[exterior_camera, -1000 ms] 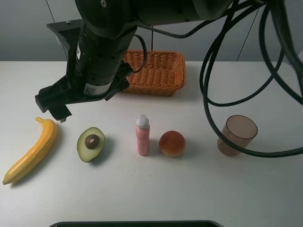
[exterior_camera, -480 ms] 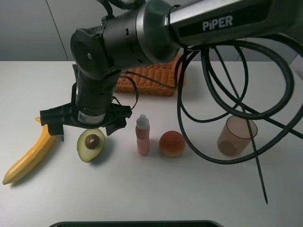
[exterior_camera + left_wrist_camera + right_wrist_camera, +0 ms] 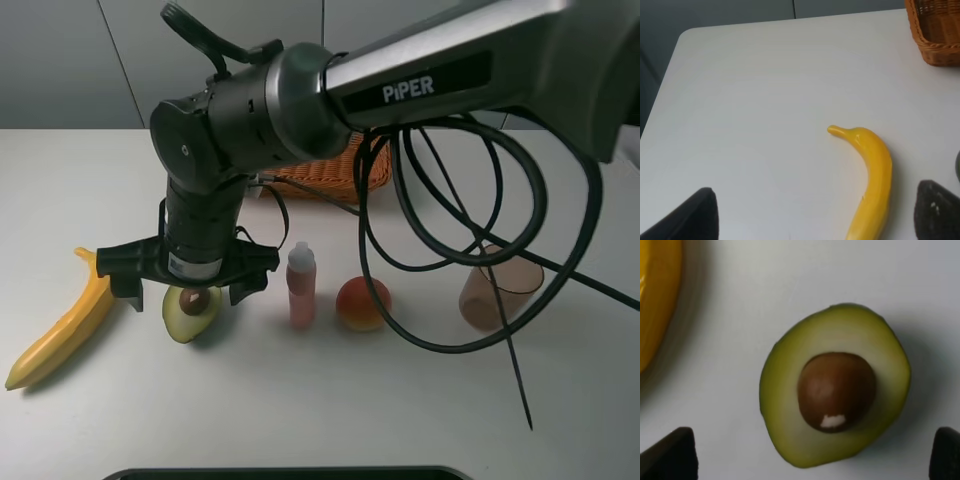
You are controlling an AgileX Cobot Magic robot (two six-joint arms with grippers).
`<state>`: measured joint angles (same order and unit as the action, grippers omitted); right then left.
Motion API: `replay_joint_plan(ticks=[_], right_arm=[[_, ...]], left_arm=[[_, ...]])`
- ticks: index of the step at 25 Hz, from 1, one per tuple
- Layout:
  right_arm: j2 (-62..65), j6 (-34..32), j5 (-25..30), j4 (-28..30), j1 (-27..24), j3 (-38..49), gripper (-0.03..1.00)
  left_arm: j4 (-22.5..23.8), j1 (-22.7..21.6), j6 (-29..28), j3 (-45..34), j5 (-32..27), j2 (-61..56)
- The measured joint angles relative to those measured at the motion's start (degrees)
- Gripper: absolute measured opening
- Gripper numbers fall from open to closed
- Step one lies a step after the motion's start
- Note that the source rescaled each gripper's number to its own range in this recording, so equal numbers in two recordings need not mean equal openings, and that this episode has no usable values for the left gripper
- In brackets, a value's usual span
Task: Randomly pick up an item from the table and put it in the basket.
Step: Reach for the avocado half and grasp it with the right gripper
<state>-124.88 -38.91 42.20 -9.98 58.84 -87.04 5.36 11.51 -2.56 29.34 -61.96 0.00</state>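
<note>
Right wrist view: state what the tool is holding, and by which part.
Nothing held. The open right tool straddles the halved avocado, which lies on the table untouched.

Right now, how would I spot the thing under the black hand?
On the white table, a row of items lies before the wicker basket. Between the banana and the pink bottle is the halved avocado, alone in showing a brown pit.

Robotics lab, white table point(image 3: 330, 400) w/ PiPER arm point(image 3: 430, 85)

High view overlooks the table point(image 3: 400, 400); right wrist peers down close on its avocado point(image 3: 835, 392), left wrist slants toward its banana point(image 3: 873, 172)
</note>
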Motion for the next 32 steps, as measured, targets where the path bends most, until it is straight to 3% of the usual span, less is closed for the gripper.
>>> replay_joint_plan(ticks=[10, 32], right_arm=[[-4.0, -0.6, 3.1, 0.0, -1.2, -3.1, 1.0], [-7.1, 2.3, 1.4, -3.9, -1.7, -4.0, 1.0]], left_arm=[[0.0, 0.0, 0.0, 0.0, 0.0, 0.0], [0.0, 0.0, 0.0, 0.0, 0.0, 0.0]])
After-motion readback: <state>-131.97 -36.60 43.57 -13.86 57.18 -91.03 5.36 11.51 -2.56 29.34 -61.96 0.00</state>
